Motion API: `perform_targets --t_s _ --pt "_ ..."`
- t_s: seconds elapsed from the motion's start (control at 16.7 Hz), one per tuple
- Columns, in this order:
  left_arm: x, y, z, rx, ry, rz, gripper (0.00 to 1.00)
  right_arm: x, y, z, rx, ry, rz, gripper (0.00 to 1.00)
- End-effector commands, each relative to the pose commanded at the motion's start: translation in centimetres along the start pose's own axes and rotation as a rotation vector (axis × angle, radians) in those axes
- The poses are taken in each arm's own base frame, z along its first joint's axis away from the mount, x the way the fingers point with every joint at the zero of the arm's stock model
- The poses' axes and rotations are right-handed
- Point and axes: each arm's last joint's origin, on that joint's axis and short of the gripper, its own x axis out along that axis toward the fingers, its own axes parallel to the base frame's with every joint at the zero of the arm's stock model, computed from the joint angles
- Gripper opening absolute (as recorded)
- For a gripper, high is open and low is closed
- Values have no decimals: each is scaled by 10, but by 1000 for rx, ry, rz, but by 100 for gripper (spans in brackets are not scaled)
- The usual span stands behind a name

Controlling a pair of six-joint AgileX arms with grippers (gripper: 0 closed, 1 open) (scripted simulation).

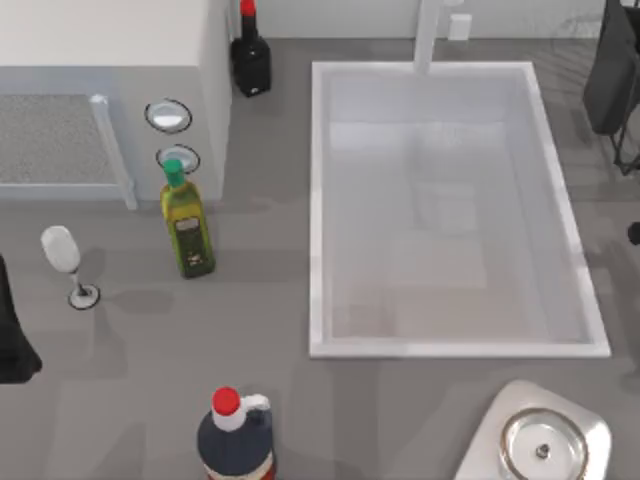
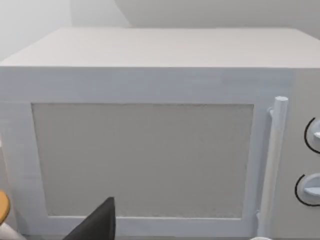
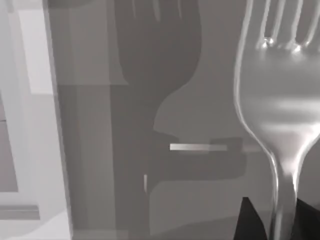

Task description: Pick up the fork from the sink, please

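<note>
In the right wrist view the fork (image 3: 280, 115) hangs close to the camera, shiny silver, tines pointing away. Its thin handle runs down between the dark fingers (image 3: 250, 222) of my right gripper (image 3: 281, 220), which is shut on it. The fork's shadow falls on the grey surface beneath. In the top view my right arm (image 1: 612, 70) is at the far right edge, just outside the right side of the sink (image 1: 318, 200), whose pale basin holds nothing. My left arm (image 1: 10, 340) is parked at the left edge, facing the microwave.
A white microwave (image 1: 100, 60) fills the back left. A green-capped oil bottle (image 1: 185, 225) and a wine glass (image 1: 65, 260) stand in front of it. There is a dark bottle (image 1: 250, 55) at the back, a red-capped bottle (image 1: 235, 435) at the front, and a steel-ringed plate (image 1: 540, 445) at the front right.
</note>
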Motion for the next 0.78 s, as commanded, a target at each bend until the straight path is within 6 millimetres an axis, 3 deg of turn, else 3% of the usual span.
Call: perform_targets --t_s 0.72,0.78 --pt "0 0 0 0 0 0 100 0 0 0 0 0 0 98" --pt "0 0 0 0 0 0 100 0 0 0 0 0 0 100"
